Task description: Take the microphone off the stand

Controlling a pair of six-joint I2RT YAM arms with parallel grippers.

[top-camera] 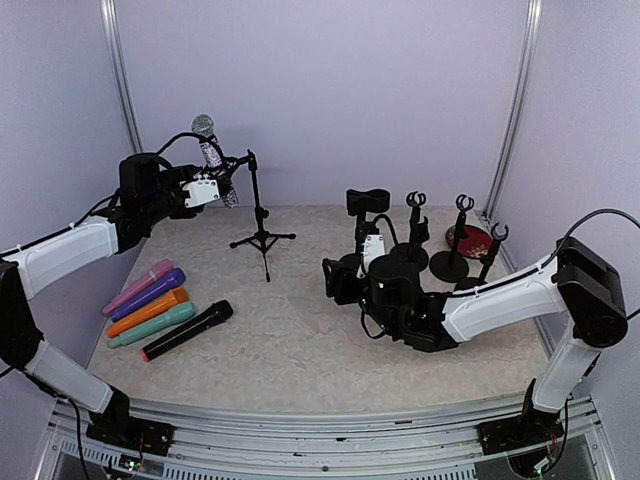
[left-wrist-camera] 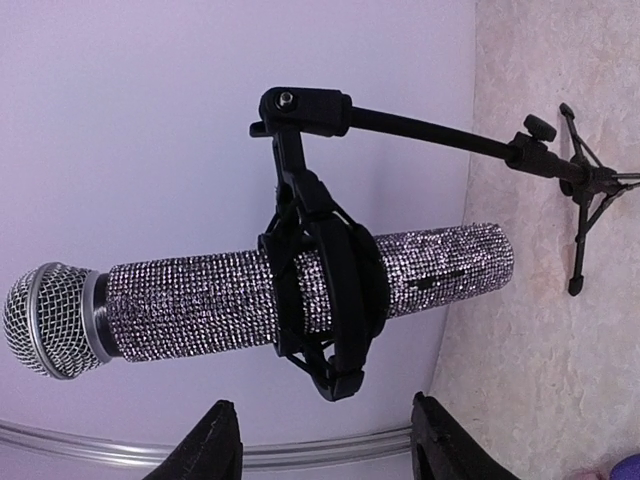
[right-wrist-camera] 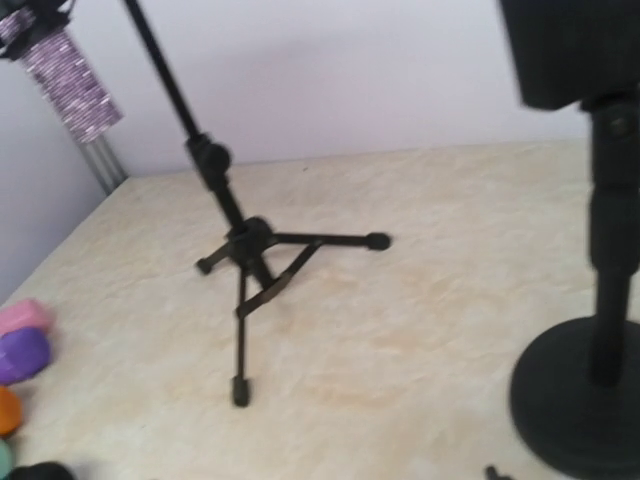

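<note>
A rhinestone-covered microphone (top-camera: 212, 155) with a silver mesh head sits in the black clip (left-wrist-camera: 325, 300) of a tripod stand (top-camera: 262, 238) at the back left. In the left wrist view the microphone (left-wrist-camera: 200, 300) lies across the frame, still gripped by the clip. My left gripper (left-wrist-camera: 325, 445) is open just short of the clip, fingers (left-wrist-camera: 215, 445) apart with nothing between them. In the top view my left gripper (top-camera: 205, 190) is beside the microphone's handle. My right gripper (top-camera: 338, 278) hovers low over mid-table, facing the stand (right-wrist-camera: 240, 250). Its fingers do not show in the right wrist view.
Several loose microphones lie at the left: pink (top-camera: 137, 286), purple (top-camera: 150, 293), orange (top-camera: 148, 312), teal (top-camera: 152, 325) and black (top-camera: 187, 330). Several black round-base stands (top-camera: 450, 262) and a red dish (top-camera: 470, 240) crowd the back right. One stand base (right-wrist-camera: 585, 395) is close to the right wrist.
</note>
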